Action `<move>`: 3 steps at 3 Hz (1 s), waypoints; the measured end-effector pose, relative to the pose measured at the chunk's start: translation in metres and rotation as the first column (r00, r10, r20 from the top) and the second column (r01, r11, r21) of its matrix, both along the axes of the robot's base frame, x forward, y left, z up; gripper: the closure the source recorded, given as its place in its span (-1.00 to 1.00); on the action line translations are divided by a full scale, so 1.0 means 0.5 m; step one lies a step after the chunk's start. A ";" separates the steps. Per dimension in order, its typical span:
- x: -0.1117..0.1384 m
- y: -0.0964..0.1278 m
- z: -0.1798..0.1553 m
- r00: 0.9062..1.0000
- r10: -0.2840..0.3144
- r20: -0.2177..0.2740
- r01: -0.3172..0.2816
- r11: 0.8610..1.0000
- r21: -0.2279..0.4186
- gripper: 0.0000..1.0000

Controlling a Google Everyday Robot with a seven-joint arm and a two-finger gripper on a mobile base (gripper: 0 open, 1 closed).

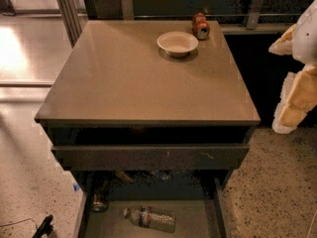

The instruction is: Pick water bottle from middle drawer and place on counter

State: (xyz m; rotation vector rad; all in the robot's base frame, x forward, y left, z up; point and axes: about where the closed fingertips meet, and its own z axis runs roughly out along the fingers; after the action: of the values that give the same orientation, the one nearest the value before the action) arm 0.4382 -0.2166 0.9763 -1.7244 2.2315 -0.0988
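Observation:
The water bottle [150,218], clear and ribbed with a dark label band, lies on its side on the pale floor of the open middle drawer [195,223] at the bottom of the view. The tan counter [133,83] tops the dark cabinet above it. My gripper [297,83], white with yellow padding, hangs in the air at the right edge of the view, beside the counter's right side. It is well above and to the right of the drawer and holds nothing that I can see.
A white bowl [177,42] and a red soda can [200,26] on its side sit at the counter's back. A dark metal can [99,202] lies at the drawer's left. The upper drawer's scratched front [148,156] juts out slightly above the open drawer. Speckled floor lies on both sides.

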 end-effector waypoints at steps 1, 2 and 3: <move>0.000 0.000 0.000 1.000 0.000 0.000 0.000 1.000 0.000 -1.00; -0.001 0.002 -0.018 1.000 -0.005 -0.007 0.005 1.000 0.007 -1.00; -0.013 0.004 -0.087 0.999 -0.020 -0.038 0.021 1.000 0.012 -1.00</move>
State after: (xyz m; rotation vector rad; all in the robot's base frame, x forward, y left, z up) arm 0.4319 -0.2146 0.9328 -1.7110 2.2724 -0.0570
